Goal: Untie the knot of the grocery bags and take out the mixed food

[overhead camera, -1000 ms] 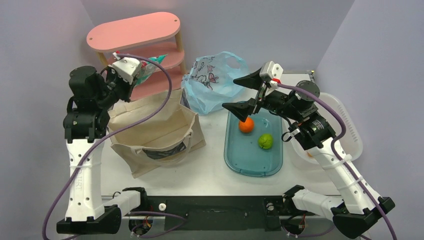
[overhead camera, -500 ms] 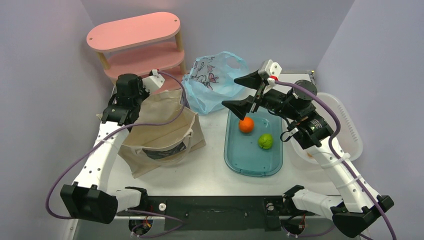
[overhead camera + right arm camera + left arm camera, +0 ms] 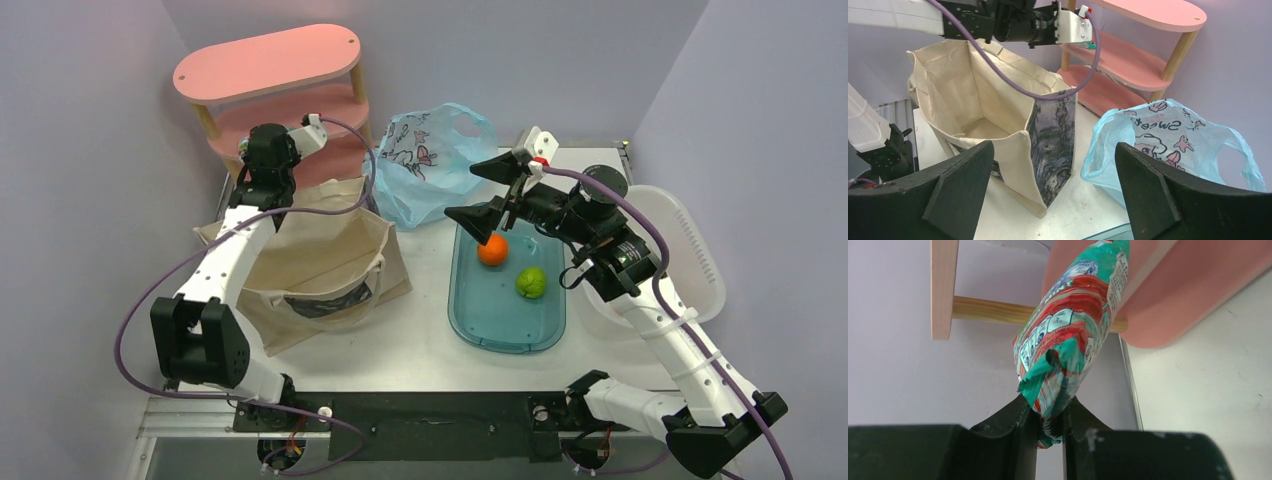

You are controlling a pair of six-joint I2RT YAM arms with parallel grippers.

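Green fruit [image 3: 531, 283] and orange fruit [image 3: 492, 250] lay nearest, apart in the teal tub [image 3: 500, 330]. Above the orange fruit hung the right claw [image 3: 462, 189], spread wide and empty. Behind sat the blue bag [image 3: 425, 160]. Farthest, the left claw [image 3: 1050, 425] pinched the snack packet [image 3: 1068, 335] beside the pink shelf [image 3: 270, 62].

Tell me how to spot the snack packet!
Find the pink shelf at the back left of the table. Beside its lower boards, the left arm pinches the snack packet by one end in its jaws. It is the only wrapper printed green, red and white; the shelf is plain pink, the cloth bag below beige.
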